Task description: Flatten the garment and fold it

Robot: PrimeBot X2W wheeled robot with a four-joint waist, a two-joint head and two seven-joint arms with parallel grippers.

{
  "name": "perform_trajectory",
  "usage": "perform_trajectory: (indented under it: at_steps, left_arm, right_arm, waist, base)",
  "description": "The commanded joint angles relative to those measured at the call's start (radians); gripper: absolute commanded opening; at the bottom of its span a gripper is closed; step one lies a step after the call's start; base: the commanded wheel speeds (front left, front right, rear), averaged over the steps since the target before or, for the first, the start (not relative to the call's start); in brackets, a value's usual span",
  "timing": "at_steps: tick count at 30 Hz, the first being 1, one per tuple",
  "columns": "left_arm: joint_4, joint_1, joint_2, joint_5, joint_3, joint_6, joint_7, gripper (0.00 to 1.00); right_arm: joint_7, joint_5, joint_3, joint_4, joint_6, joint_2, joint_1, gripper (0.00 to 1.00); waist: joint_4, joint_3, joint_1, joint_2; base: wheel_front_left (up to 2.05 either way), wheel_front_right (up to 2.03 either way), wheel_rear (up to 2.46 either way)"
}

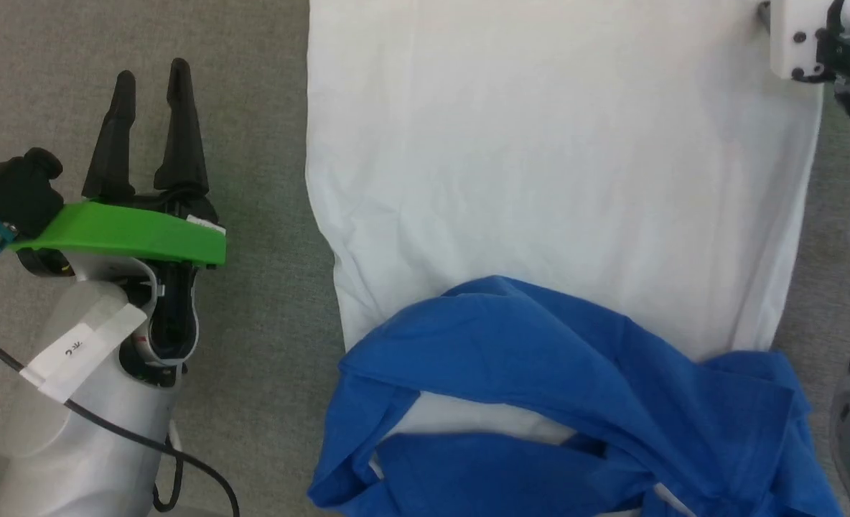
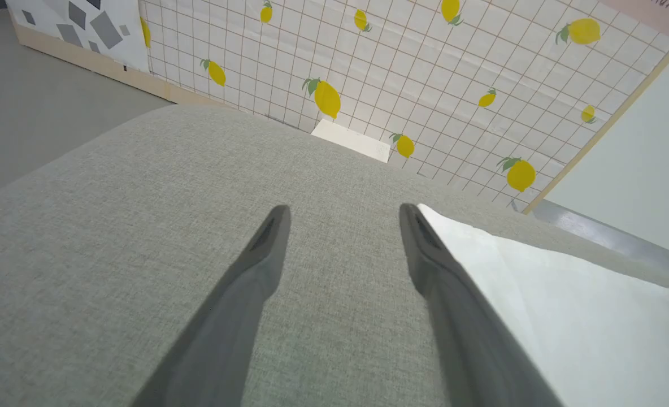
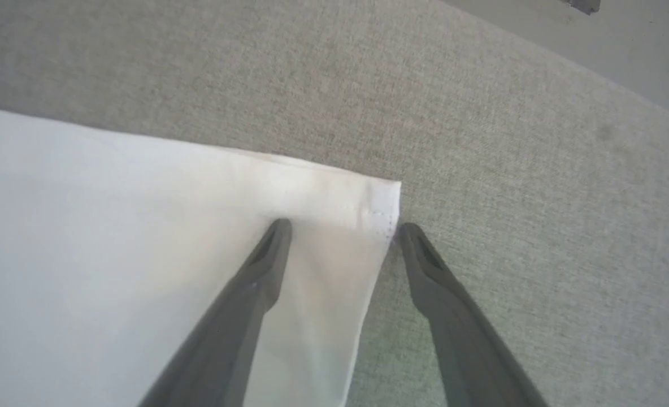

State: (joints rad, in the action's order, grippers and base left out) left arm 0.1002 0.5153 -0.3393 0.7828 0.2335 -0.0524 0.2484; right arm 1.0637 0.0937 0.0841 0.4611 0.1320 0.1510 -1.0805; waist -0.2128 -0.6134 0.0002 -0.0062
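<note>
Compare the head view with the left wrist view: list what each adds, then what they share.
Head view adds: the bunched bright blue sleeves of the thin white T-shirt, and the green plastic bracket on the left arm. Left wrist view adds: a lemon-printed grid wall and a flat white block at its foot. Shared: the T-shirt's white body, the grey woven surface, the open left gripper.

The shirt (image 1: 554, 158) lies on a grey fabric surface (image 1: 267, 93). Its white body is spread flat and nearly smooth, running away from the head camera. At the near end the blue sleeves and neckband sit crumpled, folded over the white. A stitched hem corner lies flat.
</note>
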Motion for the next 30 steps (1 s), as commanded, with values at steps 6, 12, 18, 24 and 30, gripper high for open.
perform_trajectory:
  at_steps: [6, 12, 18, 24, 30]
  left_arm:
    - [0.015, 0.004, 0.005, -0.01, -0.008, 0.008, 0.007, 1.0]
    - [0.017, 0.009, -0.002, -0.011, -0.01, 0.007, 0.003, 1.0]
    - [0.009, 0.031, -0.026, -0.006, -0.007, 0.011, -0.032, 1.0]
    - [-0.008, 0.192, -0.123, 0.015, 0.025, 0.016, -0.274, 1.0]
    - [0.063, 0.364, -0.172, 0.057, 0.108, 0.021, -0.593, 1.0]
  right_arm:
    - [0.109, -0.017, -0.085, 0.034, -0.001, 0.024, 0.003, 1.0]
    - [0.176, -0.044, -0.075, -0.007, -0.001, 0.029, 0.011, 0.0]
    - [0.102, -0.04, -0.033, -0.067, -0.001, 0.014, 0.015, 0.0]
    - [-0.018, -0.113, -0.051, -0.102, -0.001, -0.029, -0.004, 0.0]
    - [-0.052, -0.164, -0.132, -0.123, -0.001, -0.018, 0.002, 0.0]
  waist:
    - [-0.006, -0.027, -0.0002, 0.0062]
    - [0.008, -0.025, -0.0002, 0.0062]
    - [0.026, -0.015, -0.0002, 0.0062]
    - [0.076, 0.003, -0.0002, 0.0062]
    - [0.127, 0.004, -0.0002, 0.0062]
  base:
    - [0.0, 0.0, 0.0]
    - [0.0, 0.0, 0.0]
    - [0.0, 0.0, 0.0]
    - [0.0, 0.0, 0.0]
    - [0.0, 0.0, 0.0]
